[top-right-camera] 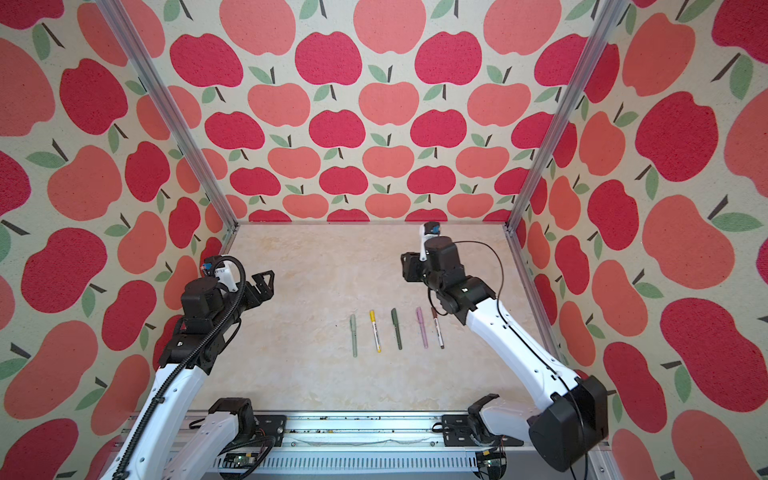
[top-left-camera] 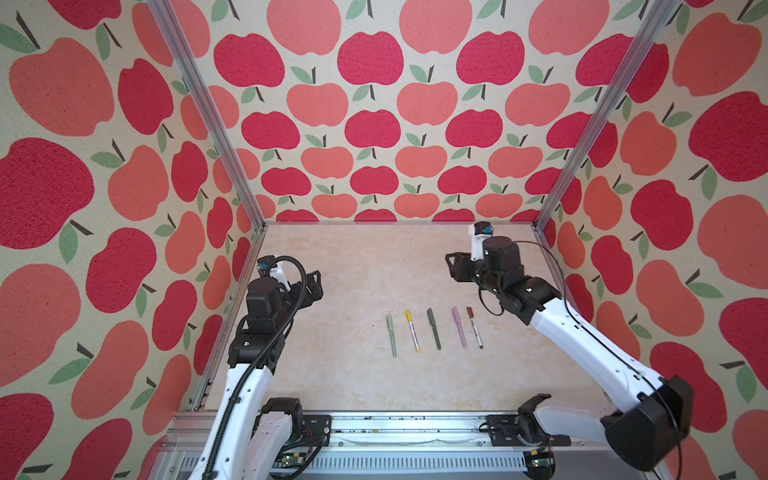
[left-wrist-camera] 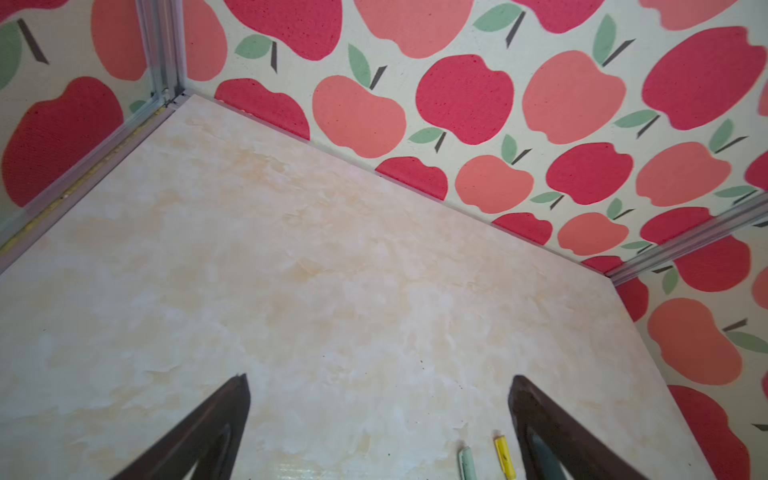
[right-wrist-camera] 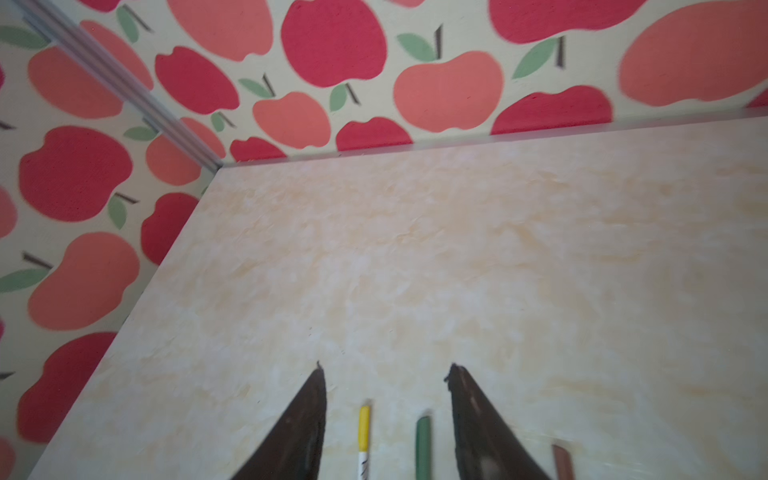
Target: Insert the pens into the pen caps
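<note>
Five pens lie side by side mid-table in both top views: pale green, white with yellow, dark green, pink, white with brown. A matching pen cap sits on each far end, such as the yellow cap and brown cap. My left gripper hovers open, left of the row and apart from it. My right gripper hovers open behind the row's right end, holding nothing. The right wrist view shows the yellow cap and dark green pen on the table beyond the fingers.
Apple-patterned walls close the table on three sides, with aluminium posts at the back corners. A metal rail carrying both arm bases runs along the front edge. The marbled tabletop stretches behind the pens.
</note>
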